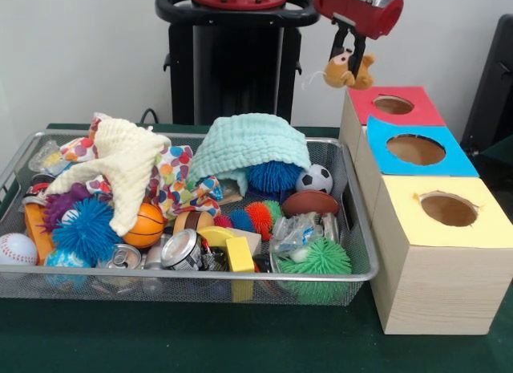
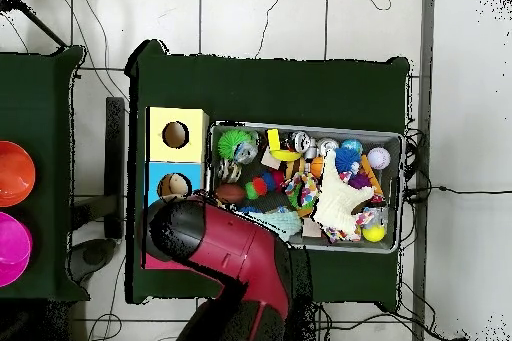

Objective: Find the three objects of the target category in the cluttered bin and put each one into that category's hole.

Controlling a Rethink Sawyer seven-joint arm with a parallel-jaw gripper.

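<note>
My gripper (image 1: 349, 57) hangs above the far end of the box row, shut on a small brown and orange plush animal (image 1: 353, 73). The toy dangles just over the back left corner of the red box, left of its hole (image 1: 393, 105). Nearer along the row come the blue box hole (image 1: 416, 149) and the yellow box hole (image 1: 448, 209). The wire bin (image 1: 200, 274) is full of balls, cans and cloths. In the overhead view the red arm (image 2: 225, 247) covers the gripper, the toy and the red box; the blue box (image 2: 160, 172) and yellow box (image 2: 175, 117) show.
In the bin lie a yellow knit cloth (image 1: 128, 160), a mint cloth (image 1: 252, 144), blue spiky balls (image 1: 84, 229), a green spiky ball (image 1: 321, 259), a basketball (image 1: 147, 225), a soccer ball (image 1: 315, 179) and cans (image 1: 183, 250). An orange bowl (image 2: 12, 172) and a pink bowl (image 2: 10, 247) sit on a side table.
</note>
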